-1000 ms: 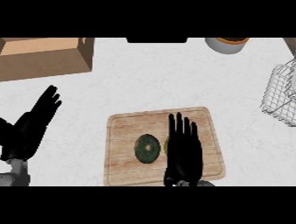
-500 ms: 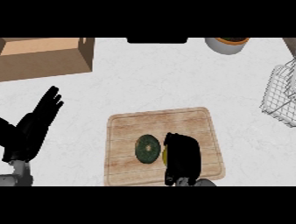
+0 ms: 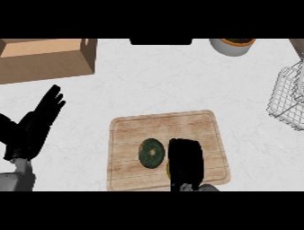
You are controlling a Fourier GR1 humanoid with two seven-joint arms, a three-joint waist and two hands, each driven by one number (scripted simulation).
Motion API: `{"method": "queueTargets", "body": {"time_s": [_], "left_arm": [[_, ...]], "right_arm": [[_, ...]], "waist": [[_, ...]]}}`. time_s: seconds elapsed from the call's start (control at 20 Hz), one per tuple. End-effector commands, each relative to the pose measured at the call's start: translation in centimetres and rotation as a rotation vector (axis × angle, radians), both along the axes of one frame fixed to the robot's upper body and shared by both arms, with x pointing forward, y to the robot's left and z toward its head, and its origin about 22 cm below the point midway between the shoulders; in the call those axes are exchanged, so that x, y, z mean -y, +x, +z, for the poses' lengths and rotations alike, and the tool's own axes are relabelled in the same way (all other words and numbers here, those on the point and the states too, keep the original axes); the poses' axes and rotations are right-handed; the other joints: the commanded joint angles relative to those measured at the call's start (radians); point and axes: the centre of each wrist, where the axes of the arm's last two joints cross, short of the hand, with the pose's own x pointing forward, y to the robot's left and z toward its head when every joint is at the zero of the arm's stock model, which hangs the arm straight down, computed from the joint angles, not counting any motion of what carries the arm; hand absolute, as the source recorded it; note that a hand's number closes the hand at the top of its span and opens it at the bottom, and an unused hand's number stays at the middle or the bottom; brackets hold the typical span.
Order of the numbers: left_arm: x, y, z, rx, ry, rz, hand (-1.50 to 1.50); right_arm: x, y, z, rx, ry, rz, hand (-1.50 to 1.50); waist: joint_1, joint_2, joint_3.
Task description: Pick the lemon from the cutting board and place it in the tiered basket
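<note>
Lemon [image 3: 169, 171] is mostly hidden, just a yellow sliver under the right hand [image 3: 185, 162], whose fingers are curled over it on the cutting board [image 3: 181, 128]. Dark green avocado [image 3: 152, 152] sits right beside at 9 o'clock. Wire tiered basket [image 3: 292, 101] is well apart at 2 o'clock. Left hand [image 3: 30, 128] rests w/ fingers straight at 9 o'clock, cardboard box [image 3: 38, 60] at 11.

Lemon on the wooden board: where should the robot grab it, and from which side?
Probably from above, with the fingers round its middle. The lemon lies low on the flat cutting board, and a dark green round fruit sits close on its left, so a sideways approach looks crowded. The right hand already curls over it; only a yellow sliver shows.
</note>
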Motion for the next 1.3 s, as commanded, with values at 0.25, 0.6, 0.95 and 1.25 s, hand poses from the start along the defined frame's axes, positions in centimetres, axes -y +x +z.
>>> {"method": "queueTargets", "body": {"time_s": [0.25, 0.6, 0.95, 1.25], "left_arm": [[-2.3, -1.5, -0.5, -0.017, -0.002, 0.083, 0.0], [-3.5, -2.3, -1.0, -0.037, -0.002, 0.147, 0.0], [-3.2, -3.0, -1.1, -0.039, -0.003, 0.135, 0.0], [-1.9, -3.1, -1.9, -0.016, 0.009, 0.082, 0.0]], "right_arm": [[19.7, 1.4, 0.8, 0.188, -0.183, -0.193, 1.5], [28.2, 2.9, 7.7, 0.554, 0.006, -0.248, 1.5], [34.4, 2.2, 13.2, 0.787, 0.256, -0.178, 1.5], [42.5, -0.5, 17.1, 0.775, 0.414, -0.09, 1.5]], "waist": [[-0.103, -0.006, 0.009], [-0.149, -0.022, 0.017], [-0.126, -0.021, 0.016], [-0.087, -0.003, 0.008]]}}
